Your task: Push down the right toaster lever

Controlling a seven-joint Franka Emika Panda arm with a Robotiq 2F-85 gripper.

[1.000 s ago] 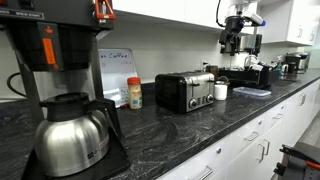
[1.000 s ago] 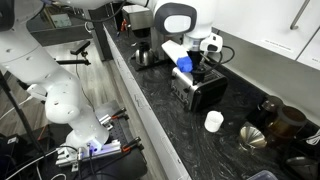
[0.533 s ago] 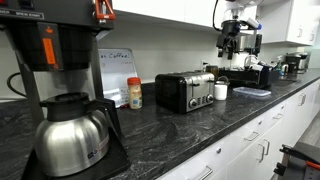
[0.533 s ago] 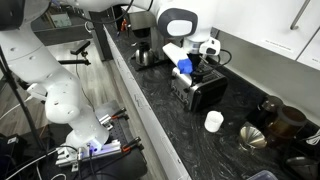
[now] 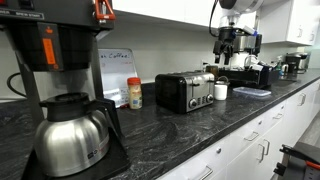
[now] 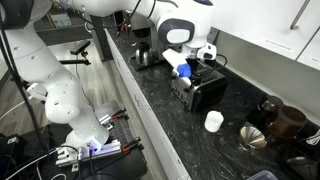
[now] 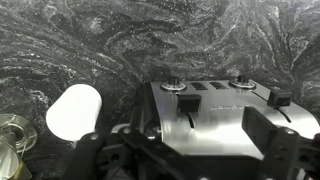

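A silver and black two-slot toaster (image 5: 185,92) stands on the black granite counter; it also shows in an exterior view (image 6: 200,90). In the wrist view its steel front (image 7: 225,125) faces me with two black levers, one at the left (image 7: 188,101) and one at the right (image 7: 279,98), both at the top of their slots. My gripper (image 5: 228,42) hangs in the air above and beyond the toaster, touching nothing. In the wrist view its fingers (image 7: 185,160) are spread wide and empty.
A white cup (image 5: 221,91) stands beside the toaster (image 6: 213,121) (image 7: 73,110). A coffee maker with a steel carafe (image 5: 70,130) and a spice jar (image 5: 134,93) are on the near side. Metal cups (image 6: 255,135) and a dark pot (image 6: 290,120) lie further along the counter.
The gripper has moved down through the air toward the toaster. The toaster and its levers have not moved.
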